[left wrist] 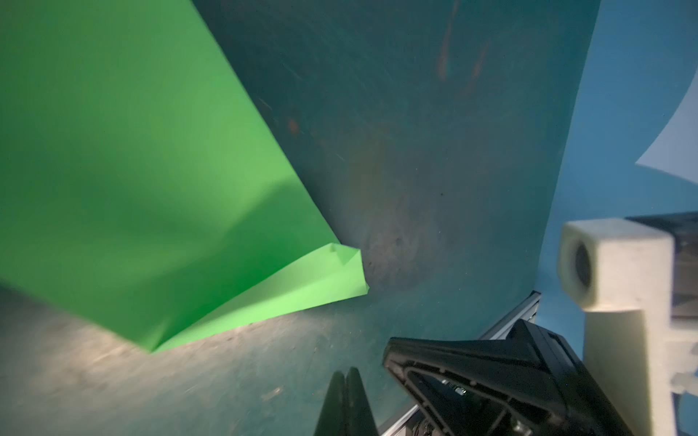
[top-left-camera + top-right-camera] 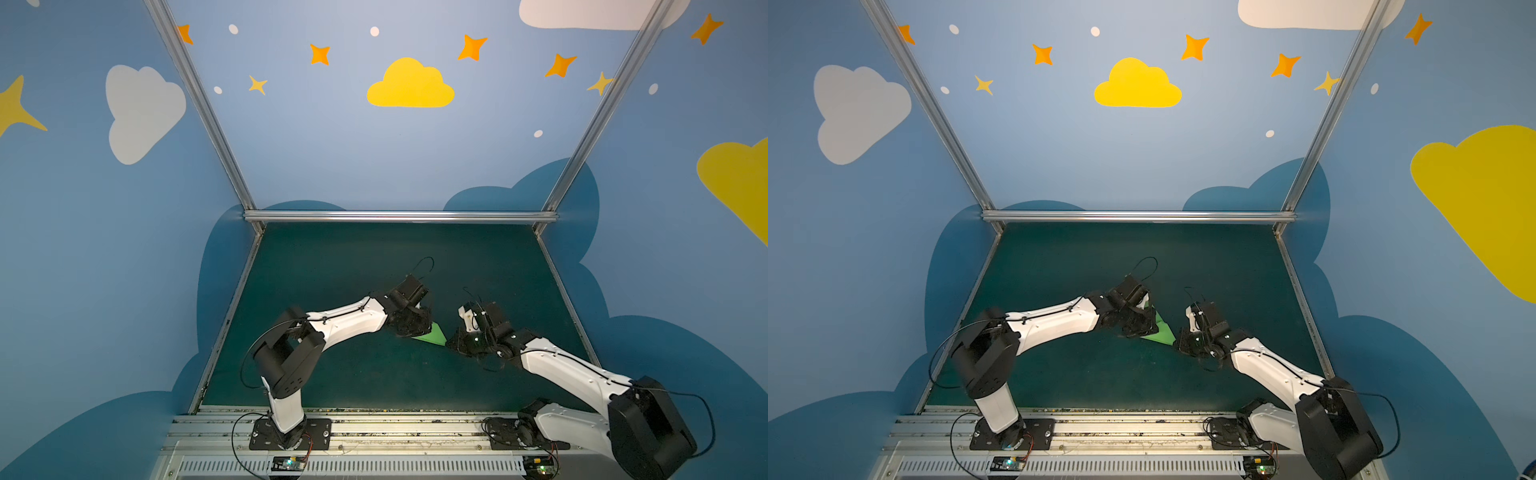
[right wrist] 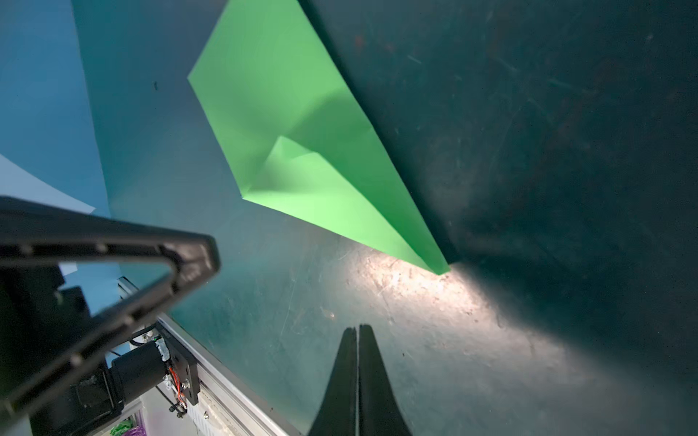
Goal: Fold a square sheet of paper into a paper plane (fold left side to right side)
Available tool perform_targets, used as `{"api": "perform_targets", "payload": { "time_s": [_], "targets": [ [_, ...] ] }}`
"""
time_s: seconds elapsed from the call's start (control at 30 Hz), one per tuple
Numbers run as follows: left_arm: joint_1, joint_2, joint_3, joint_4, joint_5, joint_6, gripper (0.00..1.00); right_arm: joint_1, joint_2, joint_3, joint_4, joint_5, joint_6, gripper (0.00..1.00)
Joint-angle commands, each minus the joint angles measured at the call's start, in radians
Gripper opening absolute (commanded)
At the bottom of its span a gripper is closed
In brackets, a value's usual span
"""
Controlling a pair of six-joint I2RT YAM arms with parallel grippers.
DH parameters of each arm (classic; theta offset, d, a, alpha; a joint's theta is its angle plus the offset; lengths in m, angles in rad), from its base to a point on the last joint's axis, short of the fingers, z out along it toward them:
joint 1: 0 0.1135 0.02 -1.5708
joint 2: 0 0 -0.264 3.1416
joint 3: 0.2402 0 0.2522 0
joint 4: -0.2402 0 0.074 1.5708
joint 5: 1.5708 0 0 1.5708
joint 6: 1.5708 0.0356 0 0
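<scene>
Paper (image 3: pixel 302 113) lies loose between left gripper (image 1: pixel 345 373) at 9 o'clock and right gripper (image 3: pixel 357 332) at 3, both closed tight on nothing; unpinned, its raised flap (image 3: pixel 298 166) could spring open.

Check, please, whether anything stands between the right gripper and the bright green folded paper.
Nothing visible does. In the right wrist view, only bare dark teal table mat lies between the shut right gripper and the pointed tip of the bright green folded paper.
</scene>
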Motion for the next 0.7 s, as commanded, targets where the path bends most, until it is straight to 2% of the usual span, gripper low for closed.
{"api": "perform_targets", "payload": {
  "time_s": [0.0, 0.23, 0.67],
  "targets": [
    [0.003, 0.043, 0.022, 0.008, 0.006, 0.022, 0.04, -0.003, 0.061, 0.059, 0.019, -0.015, 0.009, 0.00],
    [0.004, 0.089, 0.033, 0.010, -0.006, 0.034, 0.04, -0.005, 0.174, 0.122, 0.061, -0.009, 0.006, 0.00],
    [0.013, 0.132, -0.010, 0.052, -0.022, 0.028, 0.04, -0.005, 0.318, 0.110, 0.148, -0.012, 0.023, 0.00]
  ]
}}
